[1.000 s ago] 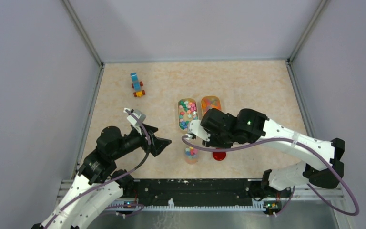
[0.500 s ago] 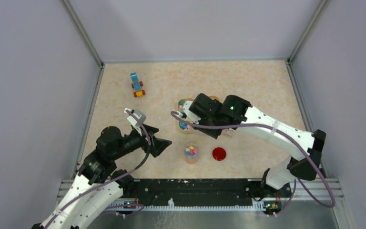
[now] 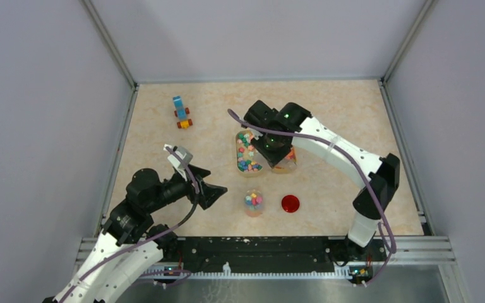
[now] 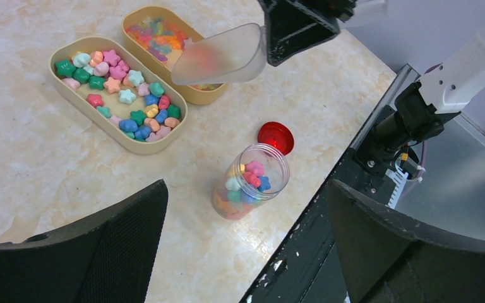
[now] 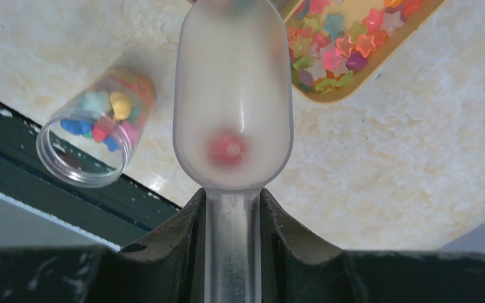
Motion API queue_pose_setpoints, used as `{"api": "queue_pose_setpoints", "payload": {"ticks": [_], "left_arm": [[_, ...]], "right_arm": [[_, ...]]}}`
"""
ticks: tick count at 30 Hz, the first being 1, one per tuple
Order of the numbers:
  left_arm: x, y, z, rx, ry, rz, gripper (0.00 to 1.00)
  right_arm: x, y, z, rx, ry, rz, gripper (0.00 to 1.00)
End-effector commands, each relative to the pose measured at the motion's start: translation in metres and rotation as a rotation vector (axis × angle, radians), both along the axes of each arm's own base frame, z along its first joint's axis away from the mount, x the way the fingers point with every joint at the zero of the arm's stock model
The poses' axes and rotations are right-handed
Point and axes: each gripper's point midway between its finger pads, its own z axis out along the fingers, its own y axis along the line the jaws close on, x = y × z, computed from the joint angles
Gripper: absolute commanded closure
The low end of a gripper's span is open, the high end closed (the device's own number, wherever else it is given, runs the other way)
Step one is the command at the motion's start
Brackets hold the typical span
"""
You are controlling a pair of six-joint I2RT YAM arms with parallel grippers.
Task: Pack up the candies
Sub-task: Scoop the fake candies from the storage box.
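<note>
Frosted scoop [image 4: 221, 55] over half-hidden candies [image 4: 155, 33]

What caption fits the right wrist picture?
Right gripper holding a frosted scoop above the jar and tray of star candies.

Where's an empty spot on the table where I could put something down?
The widest bare patch is at the right of the table, from the trays out to its right edge. There's also room along the far edge, behind the trays. The middle is crowded: trays, jar and lid sit close together, with the scoop hovering above.
</note>
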Motion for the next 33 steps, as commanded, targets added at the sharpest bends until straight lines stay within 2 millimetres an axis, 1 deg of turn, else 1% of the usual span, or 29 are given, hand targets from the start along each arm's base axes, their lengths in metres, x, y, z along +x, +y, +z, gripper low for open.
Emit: {"api": "queue_pose_setpoints", "payload": {"ticks": [1,5,14,20,28,33], "left_arm": [[-0.002,-0.002,0.010,-0.025,-0.048,-0.019,0.01],[-0.003,-0.002,0.011,-0.028,-0.052,-0.027,0.01],[-0.006,-0.001,0.014,-0.036,-0.059,-0.025,0.01],[-0.009,0.000,0.017,-0.048,-0.076,-0.029,0.01],[-0.010,0.001,0.018,-0.053,-0.079,-0.027,0.01],[-0.012,0.001,0.019,-0.058,-0.082,-0.032,0.01]], "right_arm": [[0.009,0.011,-0.002,0.050,0.050,-0.112,1.00],[0.016,0.018,-0.012,0.053,0.079,-0.162,1.00],[0.031,0.030,-0.037,0.020,0.115,-0.215,1.00],[0.039,0.036,-0.049,0.015,0.141,-0.242,1.00],[0.044,0.044,-0.067,-0.004,0.200,-0.257,1.00],[0.049,0.045,-0.078,-0.034,0.216,-0.277,1.00]]}}
